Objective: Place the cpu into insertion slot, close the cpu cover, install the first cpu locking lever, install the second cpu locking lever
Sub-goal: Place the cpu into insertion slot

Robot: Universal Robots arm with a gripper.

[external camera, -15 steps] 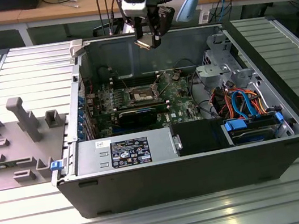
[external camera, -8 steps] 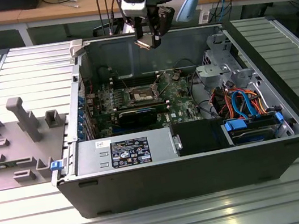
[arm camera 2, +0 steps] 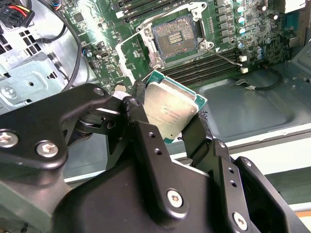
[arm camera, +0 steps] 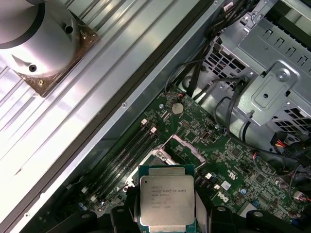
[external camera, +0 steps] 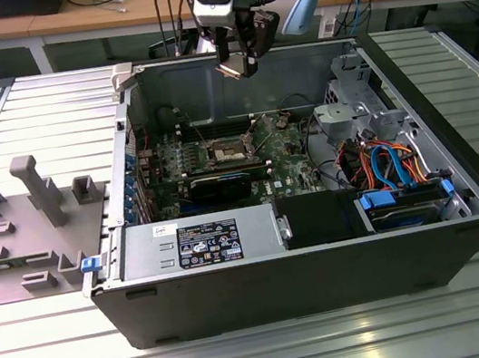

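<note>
Up high with the gripper [external camera: 236,62], well above the insertion slot [external camera: 228,151] and nowhere near touching the green motherboard [external camera: 285,148]. Clamped firmly on the cpu [external camera: 236,69]: jaws pressed in against two opposite edges, nothing slack about it.

Over to the second wrist view. Cpu [arm camera 2: 170,109] pinched between black fingers [arm camera 2: 133,109], silver-grey top turned toward the camera, thin green border all round. Beyond it, apart from it, the insertion slot [arm camera 2: 173,37], lying open with its dark square field of contacts bare inside the silver frame. Angling out from one side of that slot, a thin metal lever [arm camera 2: 226,57], crossing the long memory slots [arm camera 2: 204,68] that run just beside the slot.

Now the first wrist view. Same grip, cpu [arm camera: 167,201] square-on and partly covering the insertion slot [arm camera: 167,153] below it. Near the slot, a round coin battery [arm camera: 178,108]. Well apart from the slot, a grey perforated drive cage [arm camera: 272,82] with dark cables trailing under it.

Not seated yet, then: cpu held in the air over the slot.
</note>
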